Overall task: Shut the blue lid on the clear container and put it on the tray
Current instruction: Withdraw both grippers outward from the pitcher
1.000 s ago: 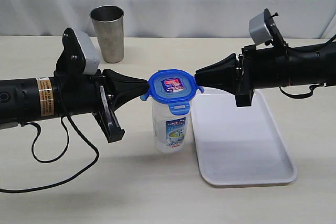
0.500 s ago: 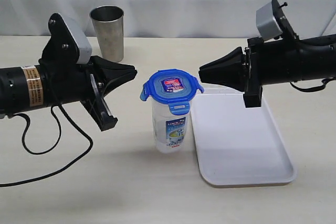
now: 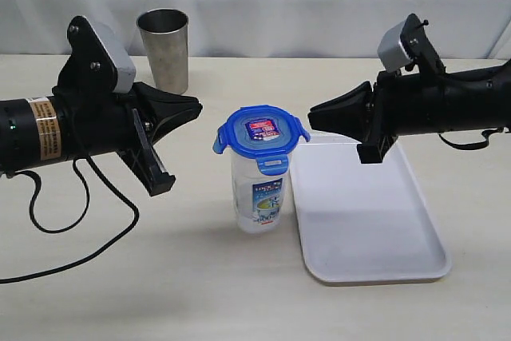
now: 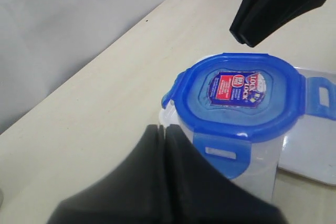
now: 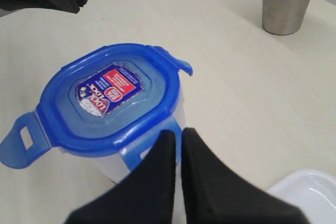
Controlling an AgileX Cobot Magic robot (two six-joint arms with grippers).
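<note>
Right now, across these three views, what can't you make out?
Inside of the tapered steel cup: exterior view, its own wall hides it; right wrist view cuts off its top.
Label print on the tall clear plastic container: too small in the exterior view.
Container's base: right wrist view, behind the round blue plastic lid and right gripper.
Most of the flat white tray: wrist views show only a corner.

I count one clear container (image 3: 259,197), one blue lid (image 3: 261,131), one white tray (image 3: 367,229) and one steel cup (image 3: 164,49), all on one worktop (image 3: 200,285). There are two hands: the left hand (image 3: 196,107) and the right hand (image 3: 313,116). Two black cables are also seen.
</note>
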